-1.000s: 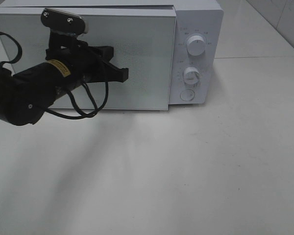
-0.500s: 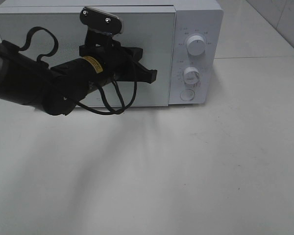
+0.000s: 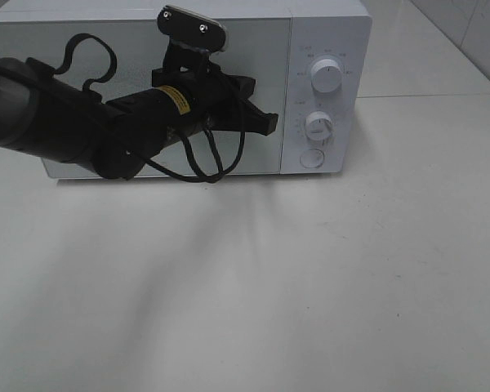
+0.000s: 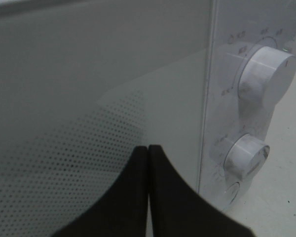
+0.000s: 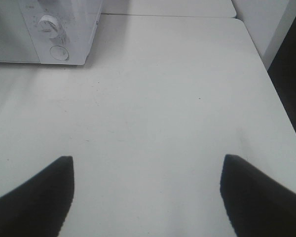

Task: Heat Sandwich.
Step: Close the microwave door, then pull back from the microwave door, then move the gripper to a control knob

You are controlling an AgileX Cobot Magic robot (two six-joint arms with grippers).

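On the near part of the white table [image 3: 310, 278], nothing lies within the high camera's view. The right gripper [image 5: 147, 159] hangs over this bare surface, off toward the table's right side. Its fingers stand wide apart with nothing between them and nothing touching them.

Further back, the left arm [image 3: 57, 122] reaches in from the left and runs across the front of the microwave [image 3: 343, 33]. A black cable [image 3: 204, 163] loops below the arm, and a silver-topped camera mount [image 3: 194, 28] sits above its wrist. The left gripper [image 3: 267, 122] points toward the right edge of the microwave door [image 3: 261, 57], just short of the seam with the control panel. Its fingers [image 4: 133, 187] are pressed together tip to tip and grasp nothing. Whether the tips touch the glass cannot be told from either view.

At the back of the table, the microwave stands with its door closed, flush with the panel. The panel carries an upper knob [image 3: 327, 76], a lower knob [image 3: 318, 125] and a round button [image 3: 311, 158] beneath them, all clear of the gripper.

The sandwich appears in no view. The door glass is pale and dotted, and shows nothing of the inside, so the sandwich's position cannot be told.
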